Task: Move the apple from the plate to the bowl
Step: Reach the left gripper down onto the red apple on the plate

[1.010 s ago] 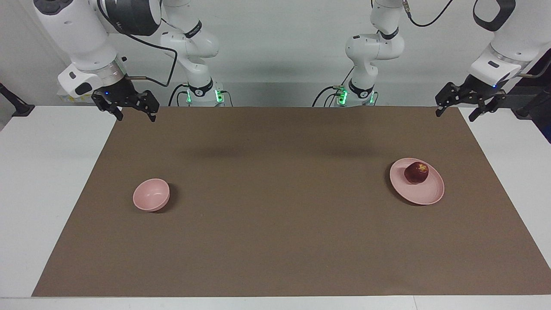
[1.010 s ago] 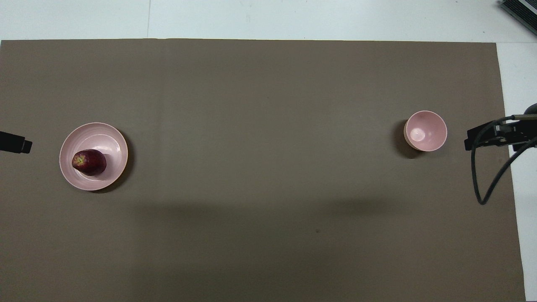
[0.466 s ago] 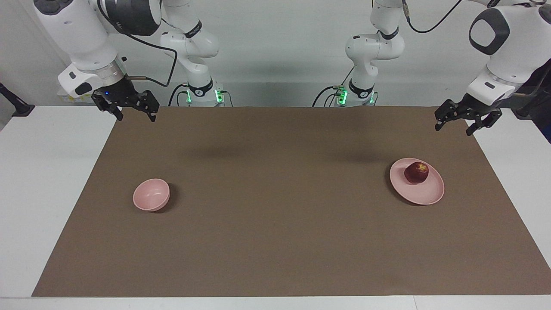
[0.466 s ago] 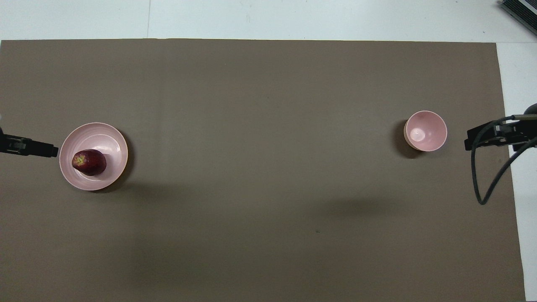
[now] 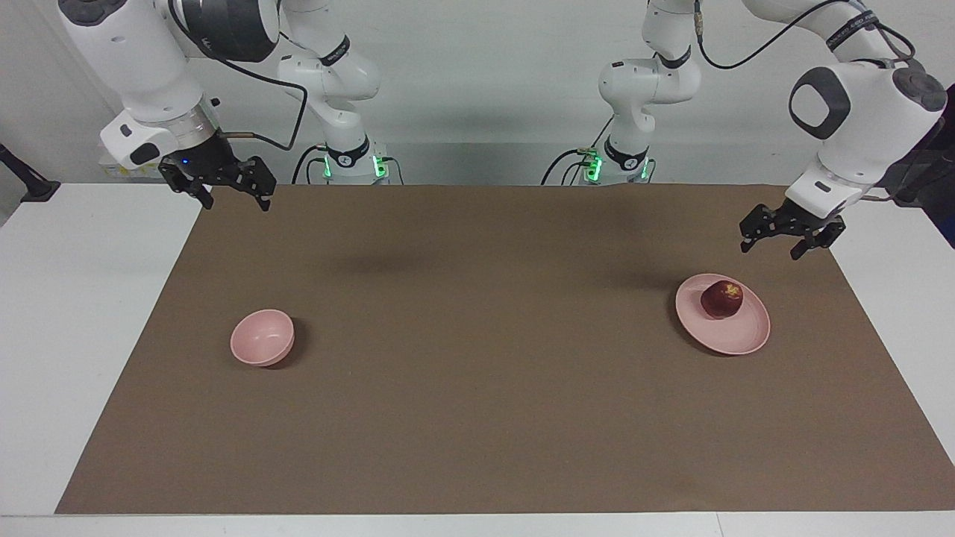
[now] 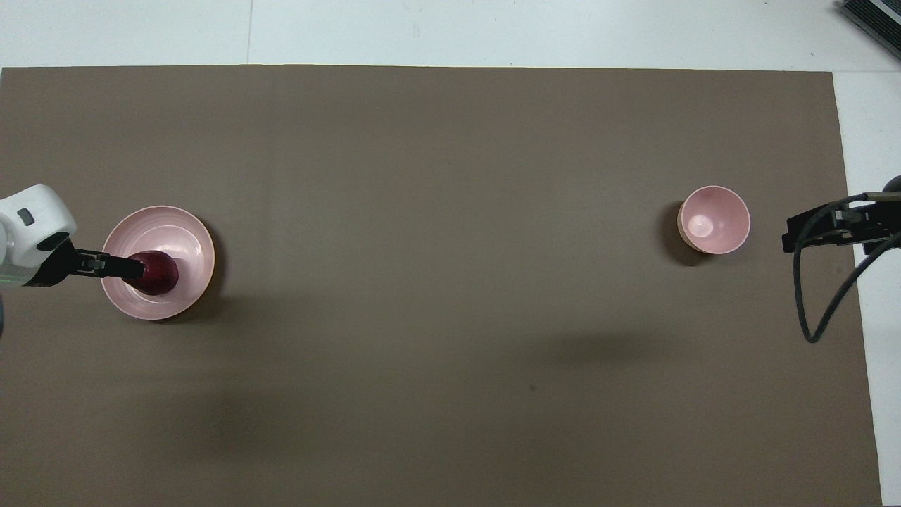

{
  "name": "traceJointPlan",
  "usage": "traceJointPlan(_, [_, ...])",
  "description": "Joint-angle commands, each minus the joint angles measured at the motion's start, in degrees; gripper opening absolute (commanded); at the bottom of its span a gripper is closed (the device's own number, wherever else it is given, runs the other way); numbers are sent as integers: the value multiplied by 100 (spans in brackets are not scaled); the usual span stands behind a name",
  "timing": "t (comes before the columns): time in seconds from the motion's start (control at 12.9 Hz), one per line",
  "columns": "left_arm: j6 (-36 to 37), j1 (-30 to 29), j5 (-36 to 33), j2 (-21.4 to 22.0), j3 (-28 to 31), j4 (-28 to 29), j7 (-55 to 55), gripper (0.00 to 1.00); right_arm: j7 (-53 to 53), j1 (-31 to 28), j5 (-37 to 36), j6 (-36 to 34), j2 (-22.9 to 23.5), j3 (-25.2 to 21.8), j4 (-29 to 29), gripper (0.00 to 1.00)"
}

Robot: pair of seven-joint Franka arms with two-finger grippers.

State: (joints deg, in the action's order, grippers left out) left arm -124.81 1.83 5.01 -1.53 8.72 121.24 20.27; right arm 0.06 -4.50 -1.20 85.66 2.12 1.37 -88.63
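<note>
Apple (image 5: 721, 299) on plate (image 5: 735, 334), yellowish patch up; left gripper (image 5: 771, 244) above.

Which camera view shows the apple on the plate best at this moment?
The facing view. There the apple sits uncovered on the plate, and the left gripper is seen raised above the mat, clear of it. In the overhead view the same gripper overlaps one side of the apple, so only its other side shows.

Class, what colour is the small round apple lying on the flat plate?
The small round apple is dark red with a yellowish patch on top, clearest in the facing view.
</note>
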Motion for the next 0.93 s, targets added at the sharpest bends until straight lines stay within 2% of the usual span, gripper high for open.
traceJointPlan(0.0, [-464,28,263,-277,42,110,65,100,91,-25,67,12,-19,47,13,100])
traceJointPlan(0.23, [-912,19,281,-356,42,399,56,100,108,1,67,-49,-27,47,13,100])
traceJointPlan(0.62, [-1010,28,281,-365,42,629,-76,100,20,-43,32,47,-80,47,-136,100])
traceJointPlan(0.7, [-1114,28,281,-391,42,620,-85,100,81,1,67,273,-106,47,-224,100])
traceJointPlan(0.78, [-1159,37,281,-418,33,603,-85,95,82,28,67,397,-133,65,-320,100])
traceJointPlan(0.85, [-1168,37,281,-427,33,585,-76,71,91,36,93,416,-72,91,-374,100])
